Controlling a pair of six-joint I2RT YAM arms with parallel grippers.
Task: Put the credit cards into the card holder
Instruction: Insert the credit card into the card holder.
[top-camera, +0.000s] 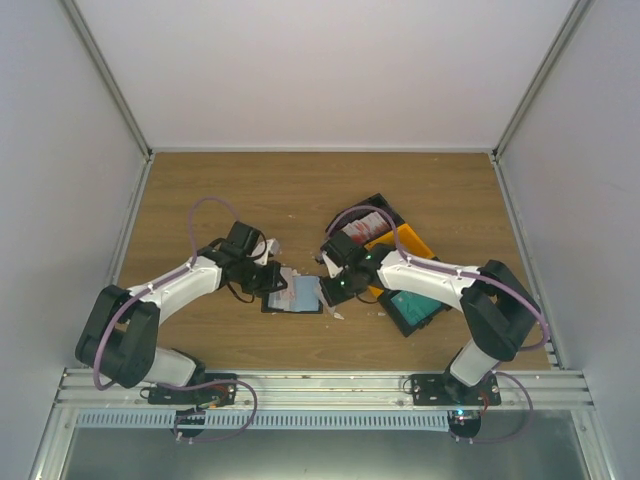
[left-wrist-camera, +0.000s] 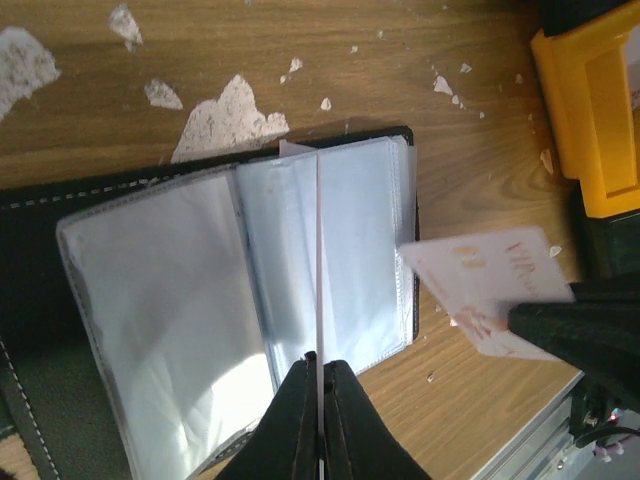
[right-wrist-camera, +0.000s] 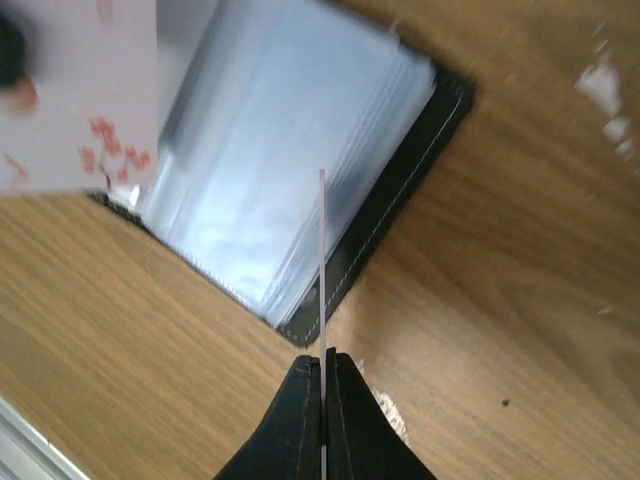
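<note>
The card holder (top-camera: 293, 297) lies open on the table between the arms, its clear pale pockets facing up; it also shows in the left wrist view (left-wrist-camera: 190, 290) and the right wrist view (right-wrist-camera: 300, 170). My left gripper (left-wrist-camera: 318, 362) is shut on a white credit card with red marks (right-wrist-camera: 90, 110), held edge-on over the holder's middle. My right gripper (right-wrist-camera: 322, 357) is shut on another white card with red marks (left-wrist-camera: 490, 285), held edge-on just off the holder's right corner. In the top view both grippers, left (top-camera: 275, 280) and right (top-camera: 328, 288), flank the holder.
An orange tray (top-camera: 410, 245) and a black tray (top-camera: 432, 318) holding a teal card (top-camera: 410, 304) stand right of the holder; another black tray (top-camera: 385, 205) with a card lies behind. White torn scraps (left-wrist-camera: 230, 110) litter the wood. The table's metal front rail (top-camera: 320, 385) is near.
</note>
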